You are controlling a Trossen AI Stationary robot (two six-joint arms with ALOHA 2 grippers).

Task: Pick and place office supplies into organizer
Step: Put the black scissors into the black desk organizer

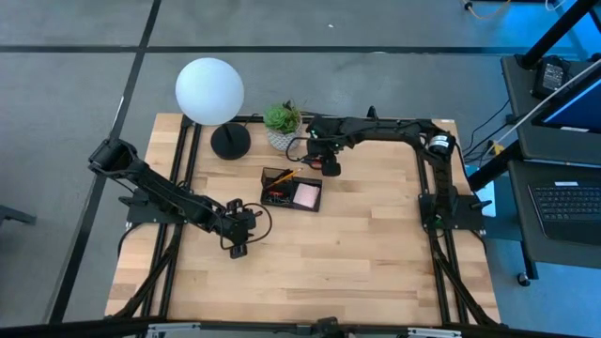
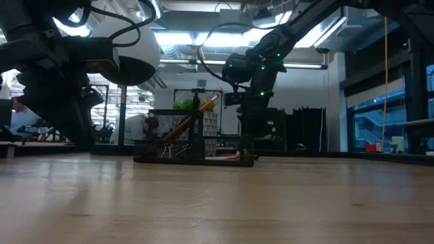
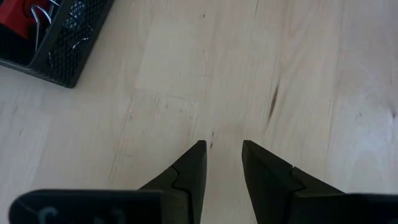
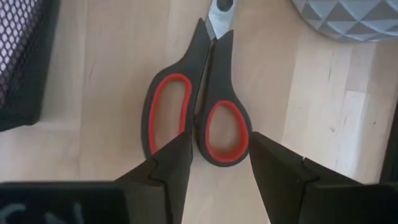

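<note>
The worktop [image 1: 357, 253] of pale wood carries everything, and both dark arms reach in over it; at its far edge stand a lamp with a white globe [image 1: 209, 90] on a black round base [image 1: 230, 142] and a potted green plant [image 1: 282, 122], neither of them part of the job; nearer the middle sits the organizer [image 1: 291, 189], a black mesh tray that already holds a pink sticky-note pad [image 1: 306, 195], an orange pencil [image 2: 190, 116] leaning up out of its taller section, and some small clips [image 3: 40, 12] beside a red piece; the step in hand, as I judge it, is the pick of the red-handled scissors [image 4: 198, 106], which lie flat and closed on the wood between the organizer and the plant pot, blades pointing away from the wrist camera; the right tool [image 4: 217, 158] hangs right over them with its fingers apart, straddling one handle loop, holding nothing yet; the left tool [image 3: 221, 163] waits low over bare wood on the near side of the organizer, fingers parted and empty; the next move seems to call for the right tool to settle down to the wood, pinch the handle firmly enough that the scissors do not swing or slip, then lift and carry them the short way to the organizer, probably into the taller section; the mesh wall close by leaves little room for drift.
</note>
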